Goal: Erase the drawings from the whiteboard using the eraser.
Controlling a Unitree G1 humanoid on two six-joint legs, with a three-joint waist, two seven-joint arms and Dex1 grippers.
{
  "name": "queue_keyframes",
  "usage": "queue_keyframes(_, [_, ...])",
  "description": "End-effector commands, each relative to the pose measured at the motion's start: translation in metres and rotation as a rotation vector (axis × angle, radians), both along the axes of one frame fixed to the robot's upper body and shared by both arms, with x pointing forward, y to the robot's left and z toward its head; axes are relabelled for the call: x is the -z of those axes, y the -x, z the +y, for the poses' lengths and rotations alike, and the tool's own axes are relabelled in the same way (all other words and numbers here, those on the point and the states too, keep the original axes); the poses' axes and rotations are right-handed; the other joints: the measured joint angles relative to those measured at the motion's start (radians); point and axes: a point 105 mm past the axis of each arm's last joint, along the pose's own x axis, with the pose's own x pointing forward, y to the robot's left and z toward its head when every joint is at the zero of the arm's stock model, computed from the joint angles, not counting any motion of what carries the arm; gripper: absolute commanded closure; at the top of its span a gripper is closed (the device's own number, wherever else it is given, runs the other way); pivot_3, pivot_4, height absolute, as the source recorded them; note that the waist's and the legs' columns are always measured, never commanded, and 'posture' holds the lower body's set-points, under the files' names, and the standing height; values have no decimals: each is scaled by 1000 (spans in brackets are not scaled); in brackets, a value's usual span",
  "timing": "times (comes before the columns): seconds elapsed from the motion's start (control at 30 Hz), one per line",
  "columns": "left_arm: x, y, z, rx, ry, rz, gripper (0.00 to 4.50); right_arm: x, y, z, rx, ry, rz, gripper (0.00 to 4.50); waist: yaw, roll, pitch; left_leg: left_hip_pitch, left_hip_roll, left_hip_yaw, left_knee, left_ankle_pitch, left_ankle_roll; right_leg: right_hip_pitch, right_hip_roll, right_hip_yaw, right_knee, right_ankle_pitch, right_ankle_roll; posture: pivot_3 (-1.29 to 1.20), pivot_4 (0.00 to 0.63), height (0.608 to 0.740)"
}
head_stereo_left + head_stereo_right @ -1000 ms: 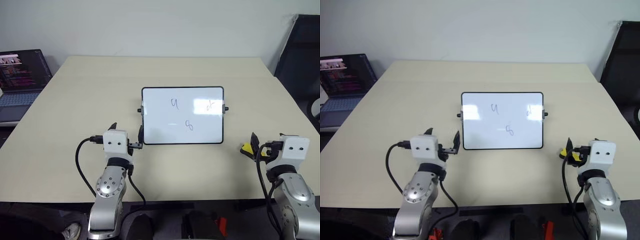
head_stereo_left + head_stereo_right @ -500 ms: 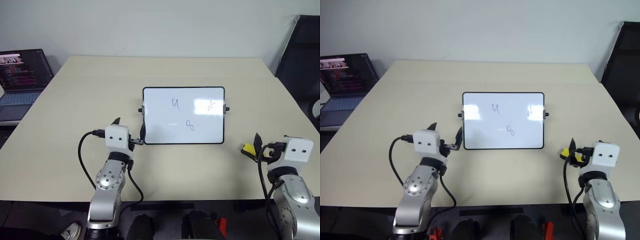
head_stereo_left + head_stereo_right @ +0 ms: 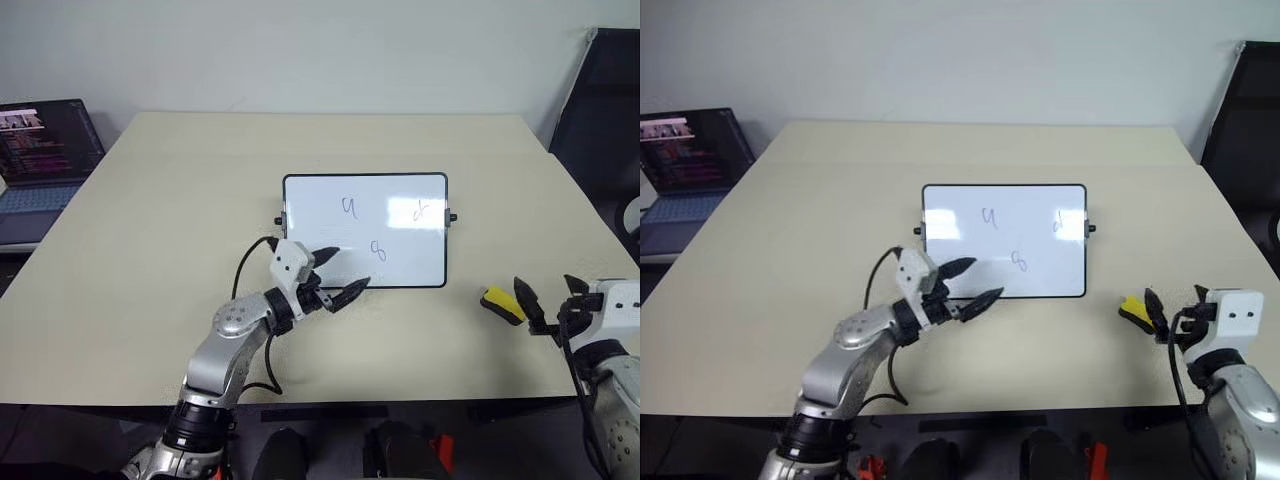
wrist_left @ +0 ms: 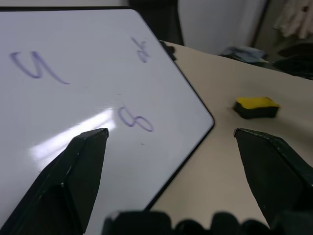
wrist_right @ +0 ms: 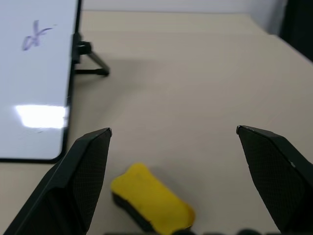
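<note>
So I am at the pick-up step. My right gripper (image 3: 545,297) is wide open and empty, just beside the eraser (image 3: 501,303), which lies right of the whiteboard (image 3: 366,230). My left gripper (image 3: 340,275) is open too, by the whiteboard's front edge. The drawings (image 3: 378,249) are unwiped. Next I must close on the eraser.

Left arm: silver forearm bent inward, reaching forward and to the right.
Left gripper (image 3: 341,275): two black fingers spread apart, pointing right, holding nothing.
Right arm: white wrist block low at the right edge, aimed forward.
Right gripper (image 3: 547,296): black fingers spread wide, holding nothing.
</note>
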Motion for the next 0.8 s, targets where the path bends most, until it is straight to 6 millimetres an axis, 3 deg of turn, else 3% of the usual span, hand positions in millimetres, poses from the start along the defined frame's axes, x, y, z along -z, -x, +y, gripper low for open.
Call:
queue_keyframes(0.03, [0, 15, -13, 164, -59, -40, 0, -6, -1, -1, -62, 5, -14, 20, 0, 0, 0, 0, 0, 1, 0, 0, 0, 0, 0, 0, 0, 0, 0, 0, 150, 740])
queue_keyframes(0.27, [4, 22, -17, 258, -95, -65, 0, 14, -11, -8, -105, -18, 35, 20, 1, 0, 0, 0, 0, 0, 0, 0, 0, 0, 0, 0, 0, 0, 0, 0, 150, 740])
queue_keyframes(0.7, [3, 23, -16, 259, -88, -85, 0, 21, -25, -15, -206, -1, 56, 20, 1, 1, 1, 0, 0, 1, 0, 0, 0, 0, 0, 0, 0, 0, 0, 0, 150, 740])
queue_keyframes(0.8, [3, 22, -14, 251, -90, -89, 0, 22, -25, -9, -243, -16, 65, 20, 1, 1, 1, 0, 0, 0, 0, 0, 0, 0, 0, 1, 0, 0, 0, 0, 150, 740])
